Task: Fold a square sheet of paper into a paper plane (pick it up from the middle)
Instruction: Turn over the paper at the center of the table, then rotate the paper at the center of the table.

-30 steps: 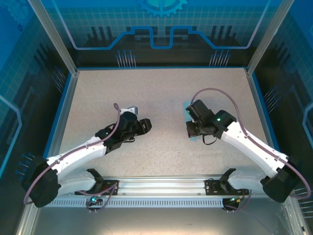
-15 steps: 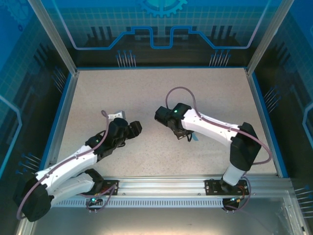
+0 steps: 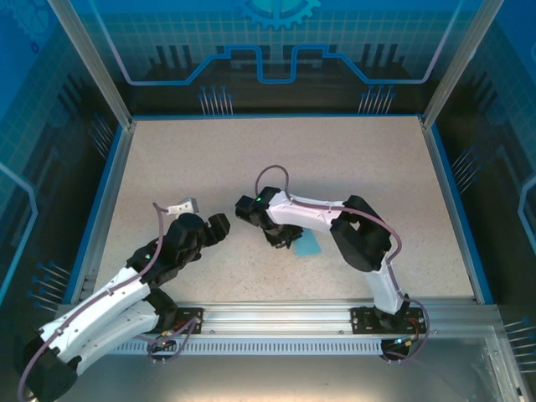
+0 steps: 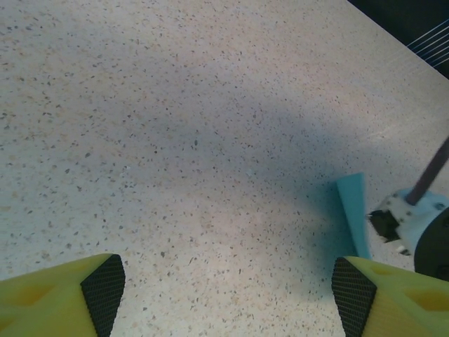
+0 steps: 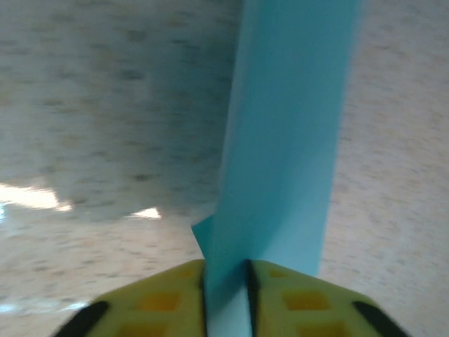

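Note:
The sheet of paper is light blue and lies just right of the table's middle, partly under my right forearm. In the right wrist view the sheet (image 5: 287, 140) runs straight out from my right gripper (image 5: 224, 281). Its yellow jaws stand a narrow gap apart, and the paper fills that gap. From above, the right gripper (image 3: 283, 237) is at the sheet's left end. My left gripper (image 3: 219, 224) hovers a little to the left, open wide over bare table. The left wrist view has the left gripper (image 4: 224, 295) empty and the sheet (image 4: 353, 210) ahead on the right.
The speckled table (image 3: 352, 159) has a raised blue rim (image 3: 115, 176) on its sides. A metal rail (image 3: 276, 314) with both arm bases runs along the near edge. My right elbow (image 3: 362, 239) is folded over the near right area. A white connector (image 3: 180, 205) juts out beside the left wrist.
My right arm has swung left across the table and brought the sheet from the right side to the middle. The left arm has drawn back toward the near left.

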